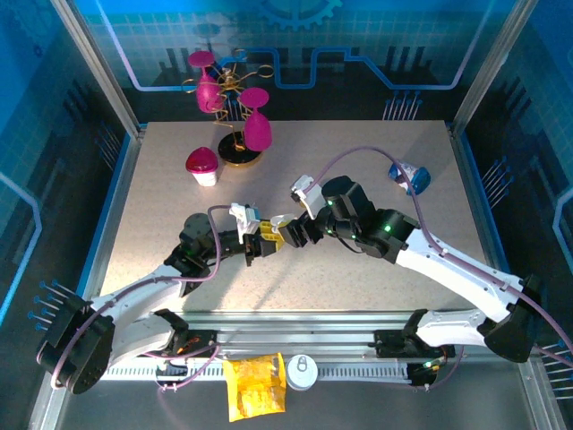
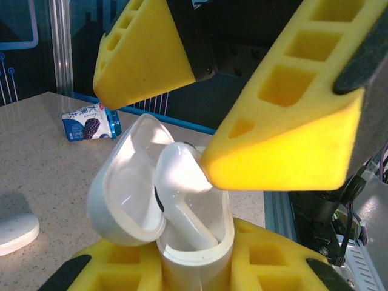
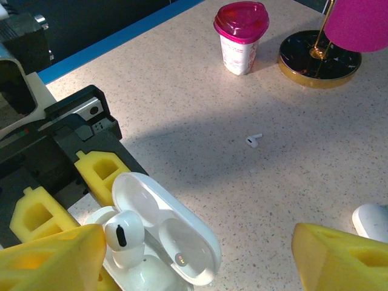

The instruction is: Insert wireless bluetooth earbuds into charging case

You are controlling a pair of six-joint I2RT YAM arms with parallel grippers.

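My left gripper is shut on the white charging case, holding it upright with its lid swung open. One white earbud stands in the case, stem down and head sticking out. My right gripper is open and straddles the case from above. One of its yellow fingers touches the earbud's head, and the other finger is well clear. In the right wrist view the same earbud sits beside an unfilled slot. A second earbud lies loose on the table. Both grippers meet at mid-table.
A rounded white object lies on the table, at the right edge of the right wrist view and the left edge of the left wrist view. A pink-lidded cup and a stand with pink glasses are at the back left. A blue can lies at the back right.
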